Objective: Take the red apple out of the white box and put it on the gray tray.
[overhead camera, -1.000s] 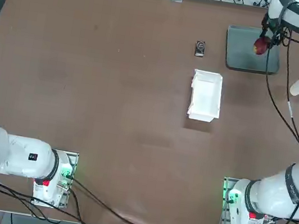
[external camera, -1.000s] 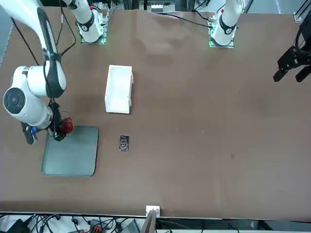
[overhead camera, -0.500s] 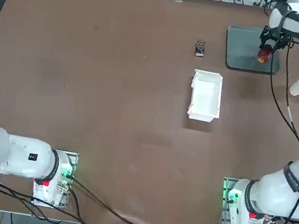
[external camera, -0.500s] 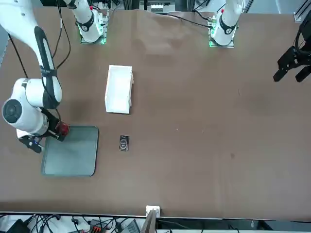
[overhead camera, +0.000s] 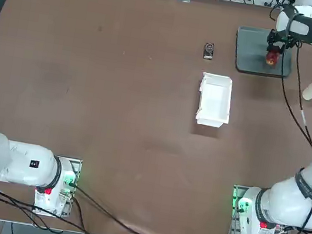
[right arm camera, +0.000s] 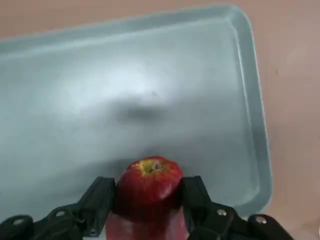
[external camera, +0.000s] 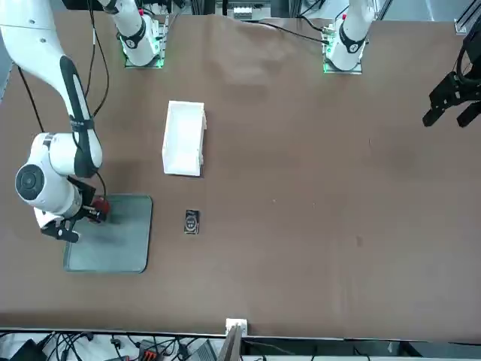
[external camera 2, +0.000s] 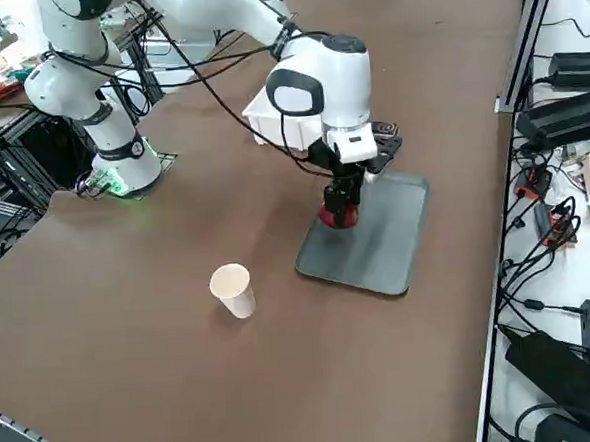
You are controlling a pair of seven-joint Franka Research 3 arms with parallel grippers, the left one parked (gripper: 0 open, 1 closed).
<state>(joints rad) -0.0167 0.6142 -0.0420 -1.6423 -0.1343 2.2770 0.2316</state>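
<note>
Since the earlier frame the right tool (external camera 2: 341,214) has come down from above the tray's back edge, clamped on the red apple (right arm camera: 150,186) low over the gray tray (overhead camera: 250,52). Open tray floor lies beyond; the white box (overhead camera: 214,99) sits well apart.

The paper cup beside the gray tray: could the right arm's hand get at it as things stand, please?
Probably not yet: the hand is shut on the red apple over the gray tray; the paper cup itself stands unobstructed.
</note>
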